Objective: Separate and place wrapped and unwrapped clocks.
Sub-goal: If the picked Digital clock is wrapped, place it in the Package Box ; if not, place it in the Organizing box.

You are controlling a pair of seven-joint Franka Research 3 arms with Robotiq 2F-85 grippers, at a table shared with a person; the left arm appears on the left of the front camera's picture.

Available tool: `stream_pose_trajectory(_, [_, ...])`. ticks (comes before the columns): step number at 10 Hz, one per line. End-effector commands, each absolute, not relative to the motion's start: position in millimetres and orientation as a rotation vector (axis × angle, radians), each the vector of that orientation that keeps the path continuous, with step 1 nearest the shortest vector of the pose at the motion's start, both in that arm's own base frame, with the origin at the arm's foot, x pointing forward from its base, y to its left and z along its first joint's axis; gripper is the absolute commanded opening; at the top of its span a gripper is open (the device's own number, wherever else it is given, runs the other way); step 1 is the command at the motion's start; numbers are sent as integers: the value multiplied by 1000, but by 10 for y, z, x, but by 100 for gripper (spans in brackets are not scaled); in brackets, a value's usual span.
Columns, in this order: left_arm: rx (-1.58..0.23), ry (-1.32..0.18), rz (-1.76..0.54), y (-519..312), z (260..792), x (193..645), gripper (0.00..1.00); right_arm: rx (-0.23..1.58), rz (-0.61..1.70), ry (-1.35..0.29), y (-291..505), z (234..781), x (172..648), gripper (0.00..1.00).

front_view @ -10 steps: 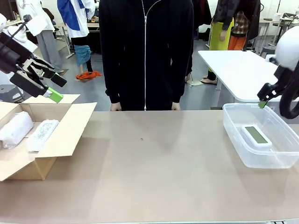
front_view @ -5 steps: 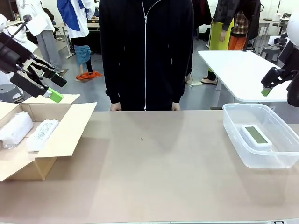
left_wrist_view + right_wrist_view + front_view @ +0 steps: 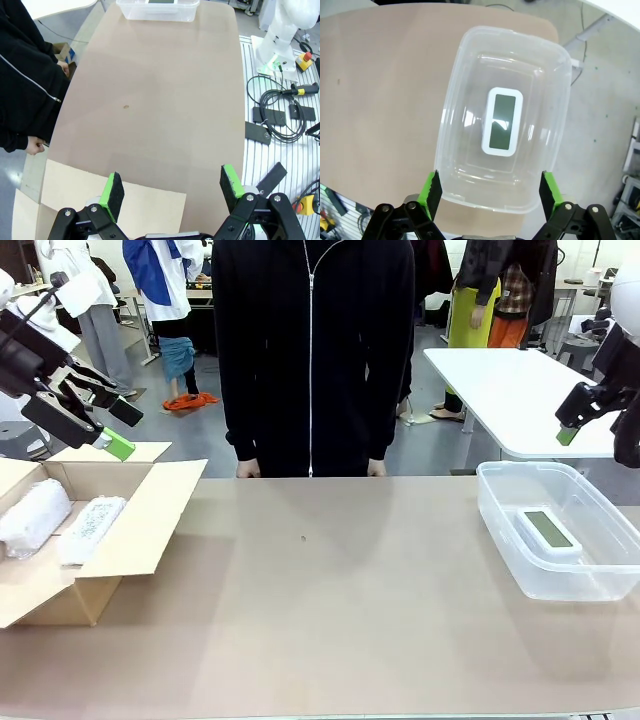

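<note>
Although both tools, the left tool [image 3: 100,420] and right tool [image 3: 487,192], stand wide and empty, the white clock [image 3: 548,532] at right looks stiff, light and slippery; grip its long sides.

Two wrapped clocks, one [image 3: 33,517] beside the other [image 3: 92,528], lie in one cardboard box [image 3: 130,530]. One unwrapped clock [image 3: 548,532] lies in one clear plastic tub [image 3: 500,510]. One counter [image 3: 330,610] carries both containers. Two claws, left [image 3: 118,428] and right [image 3: 567,432].
</note>
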State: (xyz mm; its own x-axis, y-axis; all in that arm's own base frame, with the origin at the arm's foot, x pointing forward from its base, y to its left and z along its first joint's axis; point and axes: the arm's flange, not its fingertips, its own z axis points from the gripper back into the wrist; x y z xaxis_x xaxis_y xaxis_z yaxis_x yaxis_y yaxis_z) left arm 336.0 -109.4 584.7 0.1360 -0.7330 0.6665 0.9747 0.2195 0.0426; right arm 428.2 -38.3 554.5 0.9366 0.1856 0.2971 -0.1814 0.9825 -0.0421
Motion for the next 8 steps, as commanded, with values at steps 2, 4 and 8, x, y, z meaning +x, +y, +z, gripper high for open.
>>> stream_pose_trajectory(2, [-480, -649, -1285, -1113, 5859, 3344, 100, -8, 187, -320, -386, 5542, 4281, 100])
stream_pose_trajectory(4, [-480, -649, -1285, -1113, 5859, 3344, 100, -8, 187, -320, -386, 5542, 4281, 100])
stream_pose_trajectory(8, [-480, -649, -1285, -1113, 5859, 3344, 100, -8, 187, -320, -386, 5542, 4281, 100])
